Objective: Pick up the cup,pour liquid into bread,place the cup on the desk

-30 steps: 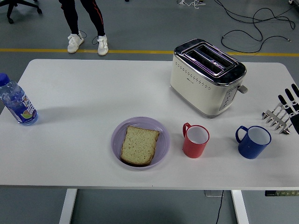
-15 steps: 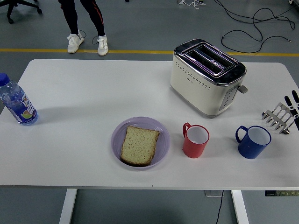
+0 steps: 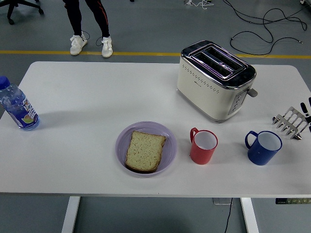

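Note:
A red cup [image 3: 203, 146] stands upright on the white table [image 3: 87, 92], handle to the left, just right of a purple plate [image 3: 121, 137]. A slice of bread [image 3: 145, 151] lies flat on that plate. A blue cup [image 3: 263, 147] stands further right, also upright. Only the black fingertips of my right hand [image 3: 306, 104] show at the right edge, above a metal toast rack [image 3: 290, 122]; they are stretched out and hold nothing. The hand is well apart from both cups. My left arm does not show.
A cream and chrome toaster [image 3: 215, 79] stands behind the cups. A water bottle [image 3: 17, 108] with a blue cap stands at the table's left edge. A person's legs [image 3: 90, 24] are on the floor beyond the far side.
My right hand has slid rightward out of the picture, from several fingers showing to only the tips. Nothing on the table has moved.

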{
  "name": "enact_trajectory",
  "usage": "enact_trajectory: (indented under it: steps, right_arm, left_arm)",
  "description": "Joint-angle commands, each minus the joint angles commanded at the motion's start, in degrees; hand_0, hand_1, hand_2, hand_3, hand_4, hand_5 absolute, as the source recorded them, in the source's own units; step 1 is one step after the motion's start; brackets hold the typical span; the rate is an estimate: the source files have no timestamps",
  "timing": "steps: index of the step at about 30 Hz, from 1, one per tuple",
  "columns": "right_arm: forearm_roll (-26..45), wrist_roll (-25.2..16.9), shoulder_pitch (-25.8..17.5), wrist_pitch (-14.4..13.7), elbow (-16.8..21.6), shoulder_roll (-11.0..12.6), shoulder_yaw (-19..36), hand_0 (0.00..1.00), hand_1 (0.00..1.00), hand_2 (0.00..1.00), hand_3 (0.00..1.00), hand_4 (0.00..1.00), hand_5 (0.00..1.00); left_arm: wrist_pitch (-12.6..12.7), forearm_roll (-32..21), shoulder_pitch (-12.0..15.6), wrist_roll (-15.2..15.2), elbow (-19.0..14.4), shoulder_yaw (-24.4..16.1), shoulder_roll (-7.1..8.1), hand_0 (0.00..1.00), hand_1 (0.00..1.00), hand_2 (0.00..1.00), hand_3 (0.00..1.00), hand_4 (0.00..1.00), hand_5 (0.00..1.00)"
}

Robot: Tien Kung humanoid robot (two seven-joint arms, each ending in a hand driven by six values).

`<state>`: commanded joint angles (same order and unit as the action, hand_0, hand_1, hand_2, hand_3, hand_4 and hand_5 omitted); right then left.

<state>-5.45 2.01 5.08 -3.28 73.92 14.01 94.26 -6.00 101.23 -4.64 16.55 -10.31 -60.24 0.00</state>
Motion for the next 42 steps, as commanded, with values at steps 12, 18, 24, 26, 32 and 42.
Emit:
enact_trajectory:
  steps: [12,18,24,26,32,42]
  right_arm:
    - [2.0,-1.3,0.3,0.7,-0.8,-0.3,0.2,0.653,0.588,0.626,0.585,0.559,0.085]
    - [2.4,-1.4,0.6,0.7,-1.2,-0.2,0.2,0.651,0.586,0.624,0.584,0.554,0.075]
    - [2.8,-1.6,1.0,1.1,-1.5,-0.1,-0.1,0.650,0.587,0.623,0.584,0.549,0.069]
    - [2.8,-1.6,1.0,1.1,-1.6,-0.2,-0.2,0.650,0.587,0.623,0.584,0.549,0.069]
    - [2.8,-1.5,0.9,1.2,-1.8,-0.2,-0.1,0.646,0.584,0.622,0.584,0.547,0.065]
    - [3.3,-1.4,1.0,1.6,-2.2,-0.2,0.0,0.647,0.582,0.621,0.584,0.537,0.047]
  left_arm:
    - [0.0,0.3,0.0,0.0,0.0,-0.1,0.00,0.655,0.688,0.706,0.588,0.300,0.871]
    - [-0.1,0.2,0.0,0.1,0.0,-0.1,0.00,0.655,0.688,0.706,0.589,0.301,0.871]
    - [-0.1,0.3,0.0,0.1,0.0,-0.1,0.00,0.655,0.688,0.706,0.588,0.301,0.873]
    - [-0.1,0.3,0.0,0.1,0.0,-0.1,0.00,0.655,0.688,0.706,0.588,0.301,0.873]
    - [-0.2,0.2,0.0,0.1,0.0,0.0,0.00,0.655,0.688,0.706,0.589,0.301,0.873]
    - [-0.2,0.1,0.2,0.0,0.0,0.1,0.00,0.655,0.689,0.706,0.589,0.301,0.872]
